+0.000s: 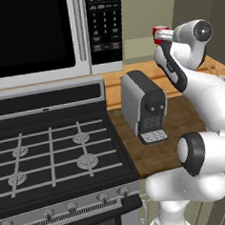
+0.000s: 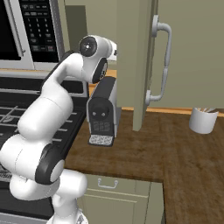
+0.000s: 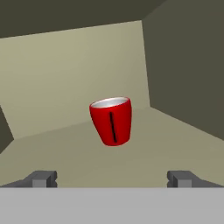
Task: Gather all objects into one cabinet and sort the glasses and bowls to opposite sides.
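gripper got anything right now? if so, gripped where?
Nothing held. The gripper is open, its fingertips wide apart and short of the small red cup, which sits untouched on the cabinet shelf.

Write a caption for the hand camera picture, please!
The open gripper faces a small red cup standing apart from it on the cabinet shelf.

arm: white Franka, folded up from the base, elbow bent, forearm reaching up and away | wrist: up high, pointing forward, pretty much level | end effector: jaws spread wide, both dark fingertips far apart, nothing between them, not touching anything
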You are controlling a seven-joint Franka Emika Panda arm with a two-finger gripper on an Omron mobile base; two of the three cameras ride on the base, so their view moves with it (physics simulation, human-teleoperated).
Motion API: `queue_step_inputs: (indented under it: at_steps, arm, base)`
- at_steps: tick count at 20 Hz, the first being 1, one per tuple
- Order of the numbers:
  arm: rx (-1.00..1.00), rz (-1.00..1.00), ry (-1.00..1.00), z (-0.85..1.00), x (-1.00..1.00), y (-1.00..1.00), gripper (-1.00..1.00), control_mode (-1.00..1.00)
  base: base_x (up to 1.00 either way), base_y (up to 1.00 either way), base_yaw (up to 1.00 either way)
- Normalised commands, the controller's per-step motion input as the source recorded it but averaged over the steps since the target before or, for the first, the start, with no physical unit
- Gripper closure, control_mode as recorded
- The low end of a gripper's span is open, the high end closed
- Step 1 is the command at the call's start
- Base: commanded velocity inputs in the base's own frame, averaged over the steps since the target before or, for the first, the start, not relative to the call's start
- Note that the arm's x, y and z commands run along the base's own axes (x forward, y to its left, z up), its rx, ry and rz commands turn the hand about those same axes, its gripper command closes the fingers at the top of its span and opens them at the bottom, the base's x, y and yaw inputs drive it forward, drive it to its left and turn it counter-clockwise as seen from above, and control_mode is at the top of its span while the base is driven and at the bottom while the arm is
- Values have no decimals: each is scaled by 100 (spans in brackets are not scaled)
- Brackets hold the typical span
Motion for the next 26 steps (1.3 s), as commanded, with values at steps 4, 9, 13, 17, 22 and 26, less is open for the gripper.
queue_step_inputs:
  at_steps: [4, 9, 13, 17, 22, 26]
  arm:
    - [0, 0, 0, -1, 31, 0, -100, -100]
    - [0, 0, 0, 0, 27, 0, -100, -100]
    - [0, 0, 0, -1, 27, -1, -100, -100]
    - [0, 0, 0, -2, 24, -6, -100, -100]
    - [0, 0, 0, -4, 15, -15, -100, -100]
    - [3, 0, 0, -12, 14, -22, -100, -100]
  base:
    - [0, 0, 0]
    - [0, 0, 0]
    - [0, 0, 0]
    - [0, 0, 0]
    - [0, 0, 0]
    - [0, 0, 0]
